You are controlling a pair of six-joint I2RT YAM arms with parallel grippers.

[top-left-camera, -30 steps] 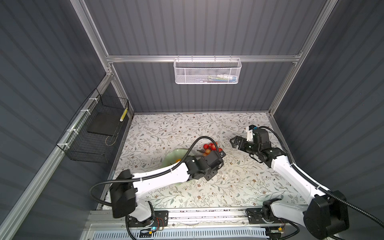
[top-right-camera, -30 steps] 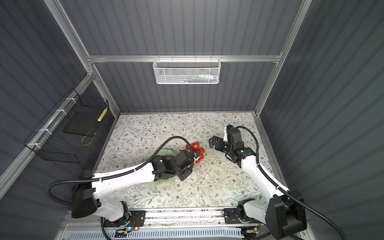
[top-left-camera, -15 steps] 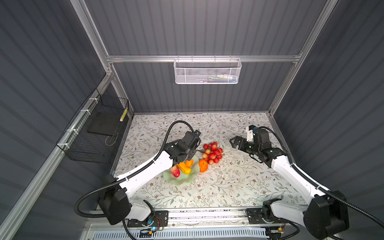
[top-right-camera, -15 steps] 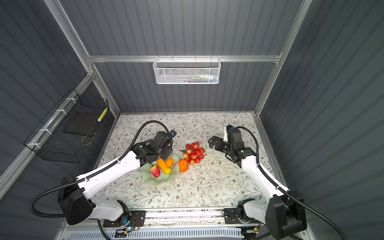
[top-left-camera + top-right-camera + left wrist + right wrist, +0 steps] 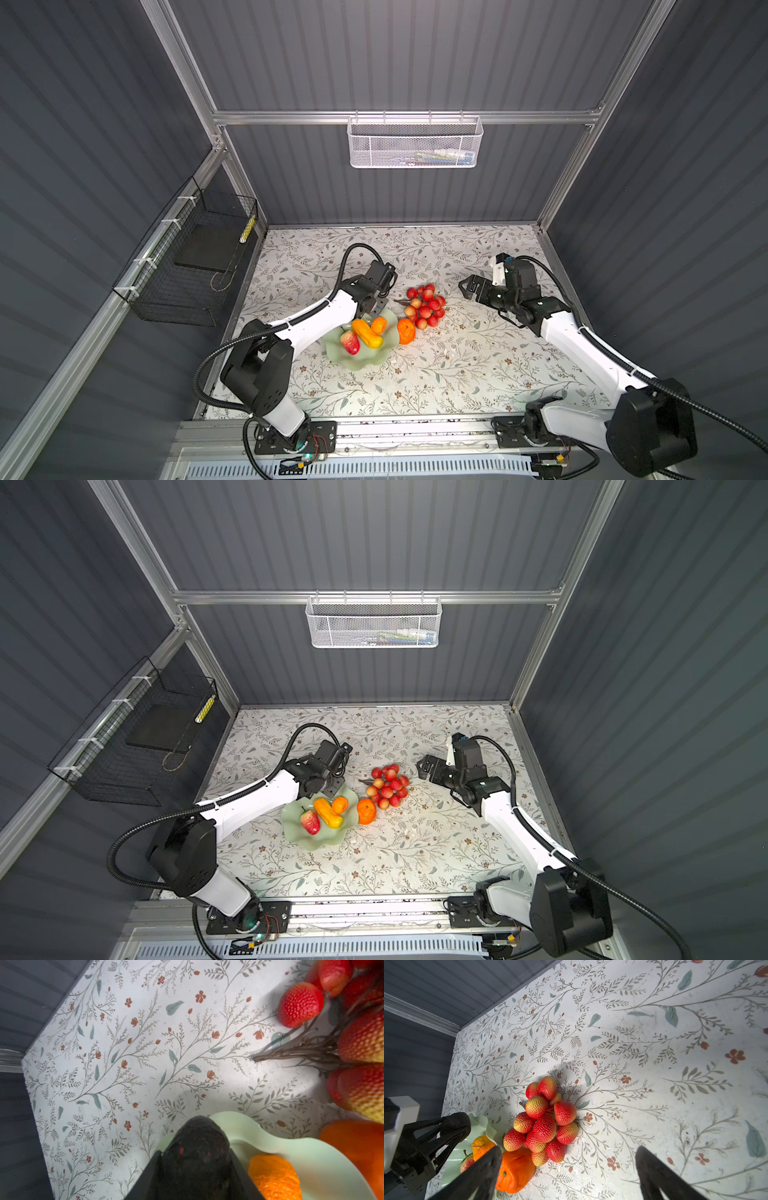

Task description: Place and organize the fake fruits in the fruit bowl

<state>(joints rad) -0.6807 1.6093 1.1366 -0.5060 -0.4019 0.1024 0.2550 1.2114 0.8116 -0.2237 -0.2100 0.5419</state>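
Note:
My left gripper is shut on the dark bumpy avocado and holds it just over the far rim of the pale green fruit bowl. In both top views the bowl holds a red-green fruit, an elongated yellow-orange fruit and a small orange. A second orange rests on the table against the bowl's right rim. The red lychee cluster lies beside it. My right gripper stands open to the right of the cluster, with nothing between its fingers.
A white mesh basket hangs on the back wall and a black wire basket on the left wall. The floral table is walled on three sides, with bare room at the front and right.
My left arm has swung from lying across the bowl to reaching in from its far left side, uncovering the fruits in the bowl. The right arm has not moved.

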